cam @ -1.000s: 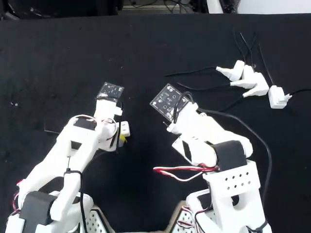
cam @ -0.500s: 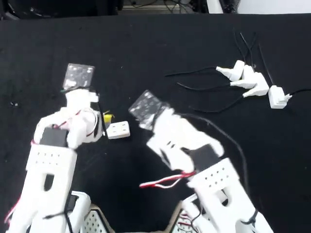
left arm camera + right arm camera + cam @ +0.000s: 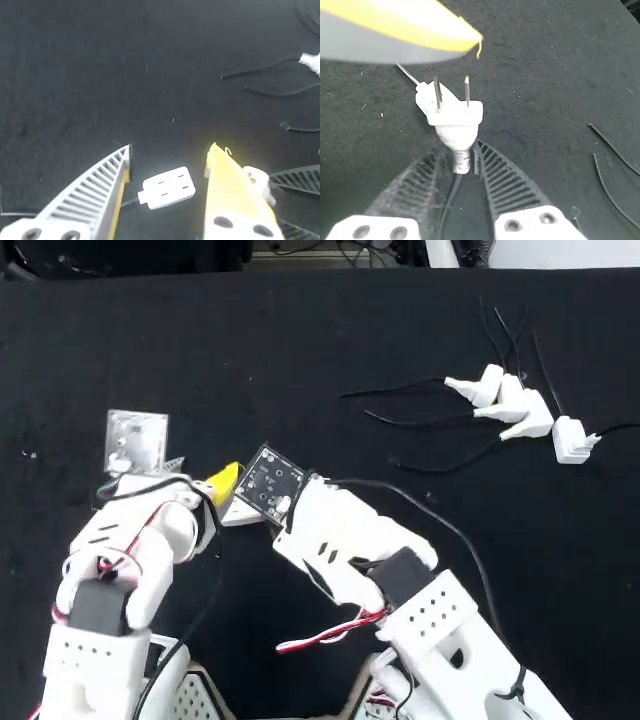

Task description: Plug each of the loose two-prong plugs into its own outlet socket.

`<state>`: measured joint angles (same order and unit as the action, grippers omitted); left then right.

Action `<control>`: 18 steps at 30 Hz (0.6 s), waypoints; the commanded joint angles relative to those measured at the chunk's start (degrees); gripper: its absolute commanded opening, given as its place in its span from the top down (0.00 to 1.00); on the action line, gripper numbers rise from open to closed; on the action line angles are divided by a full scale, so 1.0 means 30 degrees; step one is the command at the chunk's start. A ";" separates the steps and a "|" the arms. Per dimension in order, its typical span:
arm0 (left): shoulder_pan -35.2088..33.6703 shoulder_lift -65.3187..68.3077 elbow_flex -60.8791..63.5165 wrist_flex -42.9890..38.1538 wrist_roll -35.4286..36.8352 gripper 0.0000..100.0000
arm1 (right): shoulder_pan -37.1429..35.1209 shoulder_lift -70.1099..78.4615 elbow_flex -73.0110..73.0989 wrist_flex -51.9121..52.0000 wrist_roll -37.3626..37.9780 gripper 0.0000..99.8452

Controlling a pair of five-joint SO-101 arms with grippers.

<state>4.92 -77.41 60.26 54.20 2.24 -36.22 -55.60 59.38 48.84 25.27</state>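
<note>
Right wrist view: plug (image 3: pixel 455 117) pinched at its neck by right gripper (image 3: pixel 460 149), prongs pointing straight ahead of the fingertips. Outlet socket (image 3: pixel 166 187) lying flat on the table, well below the wide-spread fingers of left gripper (image 3: pixel 170 147), untouched, slots facing up. Judged best: tip the plug prongs-down over one slot pair, square both prongs before pressing, close the left fingers on the block to stop sliding. Hard to make out: white piece (image 3: pixel 422 92) just beyond the prongs, possibly the socket; in the high view, block mostly tucked under the right wrist. Other loose plugs (image 3: pixel 505 400) well apart from both grippers.
</note>
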 commanded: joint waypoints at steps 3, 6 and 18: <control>0.0337 -0.2315 -0.0161 -0.0205 0.0176 0.75 | -0.0205 -0.0278 -0.0484 -0.0469 -0.0147 0.99; 0.0366 -0.2403 -0.0161 -0.0205 0.0147 0.75 | -0.0205 -0.0278 -0.0484 -0.0469 -0.0205 0.99; 0.2242 -0.2051 0.1597 0.0322 -0.1436 0.75 | -0.0205 -0.0278 -0.0513 -0.0352 -0.0674 0.99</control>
<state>10.20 -84.44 64.75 55.69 -0.92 -36.13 -55.52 59.47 48.92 23.69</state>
